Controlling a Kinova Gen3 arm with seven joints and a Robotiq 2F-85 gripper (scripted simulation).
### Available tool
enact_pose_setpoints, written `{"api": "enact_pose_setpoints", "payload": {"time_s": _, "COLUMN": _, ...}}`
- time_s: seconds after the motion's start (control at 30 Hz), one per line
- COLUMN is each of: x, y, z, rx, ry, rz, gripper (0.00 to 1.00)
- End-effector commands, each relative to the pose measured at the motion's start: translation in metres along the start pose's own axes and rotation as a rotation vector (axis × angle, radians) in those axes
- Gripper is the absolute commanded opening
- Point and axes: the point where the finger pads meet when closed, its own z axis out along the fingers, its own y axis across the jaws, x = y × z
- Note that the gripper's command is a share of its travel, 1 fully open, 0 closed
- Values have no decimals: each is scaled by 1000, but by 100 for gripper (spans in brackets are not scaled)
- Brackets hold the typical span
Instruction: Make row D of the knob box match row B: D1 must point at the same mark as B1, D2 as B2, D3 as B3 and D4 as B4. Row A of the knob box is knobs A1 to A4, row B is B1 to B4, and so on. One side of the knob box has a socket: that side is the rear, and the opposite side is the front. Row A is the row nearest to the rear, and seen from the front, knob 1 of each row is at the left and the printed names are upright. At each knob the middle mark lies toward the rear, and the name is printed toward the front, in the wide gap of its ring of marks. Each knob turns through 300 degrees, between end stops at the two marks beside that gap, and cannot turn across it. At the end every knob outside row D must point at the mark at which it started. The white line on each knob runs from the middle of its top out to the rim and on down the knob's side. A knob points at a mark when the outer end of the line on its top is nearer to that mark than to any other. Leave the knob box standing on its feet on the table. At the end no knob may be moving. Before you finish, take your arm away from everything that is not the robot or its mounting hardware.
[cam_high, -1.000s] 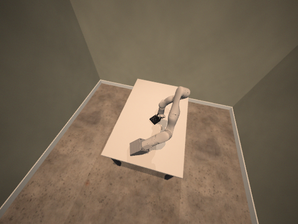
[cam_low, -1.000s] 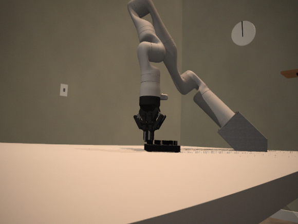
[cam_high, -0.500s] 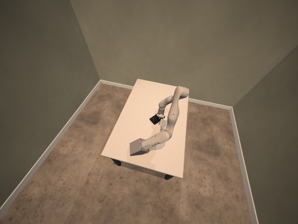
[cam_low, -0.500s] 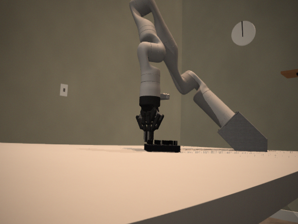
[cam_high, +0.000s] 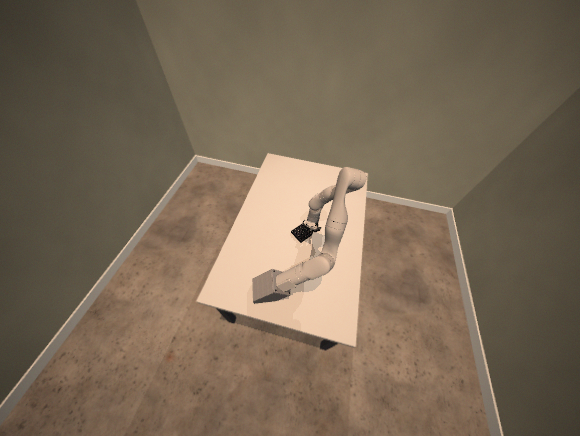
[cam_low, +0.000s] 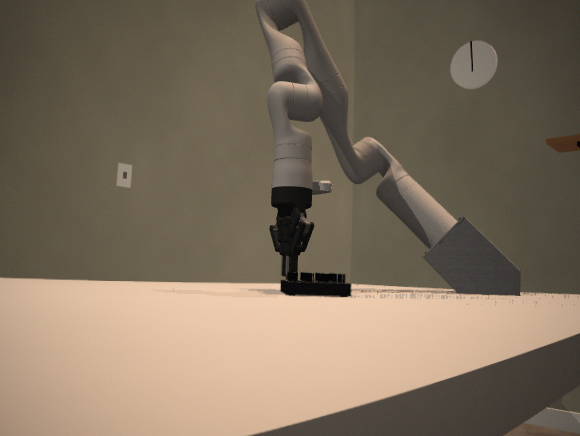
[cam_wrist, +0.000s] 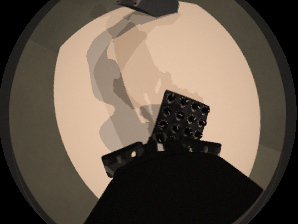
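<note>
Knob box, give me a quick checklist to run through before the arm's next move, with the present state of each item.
1. Tool shut on a knob: ok, its fingers stand down at the left end of the flat black knob box, closed on one black round knob.
2. Which knob is held: cannot tell, names and marks are too small.
3. Box on its feet on the pale beige table: ok, it looks level in the exterior view.
4. Wrist vertical over the knob: ok.
5. Row D matches row B: cannot tell.
6. Nearby knobs free of the fingers: cannot tell.
</note>
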Motion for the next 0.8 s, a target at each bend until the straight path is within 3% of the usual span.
{"api": "enact_pose_setpoints", "payload": {"time_s": 0.0, "x": 0, "y": 0, "z": 0, "rx": 1, "ry": -3, "rz": 26, "gripper": 8}}
{"api": "enact_pose_setpoints", "payload": {"time_s": 0.77, "x": 0, "y": 0, "z": 0, "rx": 1, "ry": -3, "rz": 248, "gripper": 8}}
